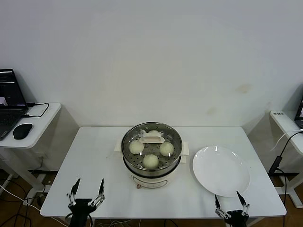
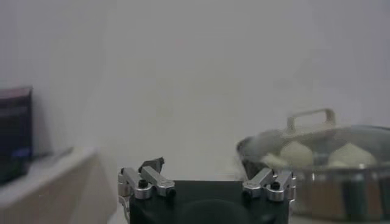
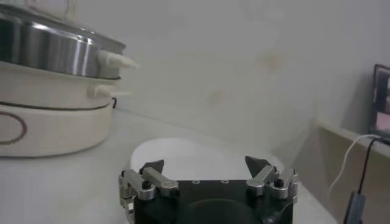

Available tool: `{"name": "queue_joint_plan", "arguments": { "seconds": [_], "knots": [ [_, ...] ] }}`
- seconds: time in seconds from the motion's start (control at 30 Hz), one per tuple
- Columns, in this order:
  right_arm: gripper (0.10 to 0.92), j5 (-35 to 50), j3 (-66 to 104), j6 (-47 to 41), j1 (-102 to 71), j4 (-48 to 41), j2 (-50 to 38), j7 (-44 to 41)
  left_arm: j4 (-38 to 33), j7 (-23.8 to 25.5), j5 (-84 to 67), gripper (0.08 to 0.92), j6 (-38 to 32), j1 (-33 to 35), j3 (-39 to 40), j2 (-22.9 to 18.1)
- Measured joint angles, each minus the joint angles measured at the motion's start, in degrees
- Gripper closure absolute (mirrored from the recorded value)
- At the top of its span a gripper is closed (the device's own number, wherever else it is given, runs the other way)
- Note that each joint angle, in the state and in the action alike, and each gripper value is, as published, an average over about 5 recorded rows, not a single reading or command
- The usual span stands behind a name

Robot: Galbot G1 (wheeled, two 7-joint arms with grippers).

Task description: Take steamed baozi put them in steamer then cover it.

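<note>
The steamer point(image 1: 129, 161) stands at the table's middle on its cream-white pot base point(image 1: 151, 179). The glass cover point(image 1: 171, 136) with its cream bar handle point(image 1: 153, 139) sits on top of it. Three baozi show through the lid: one on the left point(image 1: 136, 147), one at the front point(image 1: 150, 161), one on the right point(image 1: 166, 148); a fourth is mostly hidden behind the handle. My left gripper point(image 1: 87, 187) is open and empty at the table's front left edge. My right gripper point(image 1: 231, 200) is open and empty at the front right edge. The left wrist view shows the covered steamer point(image 2: 323, 182).
An empty white plate point(image 1: 220, 170) lies right of the steamer, also in the right wrist view point(image 3: 189, 159). A side table with a laptop point(image 1: 8, 101) and mouse point(image 1: 22, 131) stands at the far left. Another side table point(image 1: 289, 127) with cables stands at the right.
</note>
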Motion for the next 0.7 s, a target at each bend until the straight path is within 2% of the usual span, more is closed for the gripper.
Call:
{"name": "queue_joint_plan", "arguments": {
  "seconds": [0.3, 0.7],
  "knots": [
    [0.203, 3.44, -1.41, -4.23, -3.52, 4.46, -0.90, -1.24, 1.54, 1.02, -2.57, 0.177, -4.42, 5.07, 0.41, -1.66],
    [0.203, 5.03, -2.96, -8.45, -6.30, 8.28, -1.09, -0.80, 2.85, 1.83, -3.68, 0.177, -4.98, 7.05, 0.34, -2.72]
  ]
}}
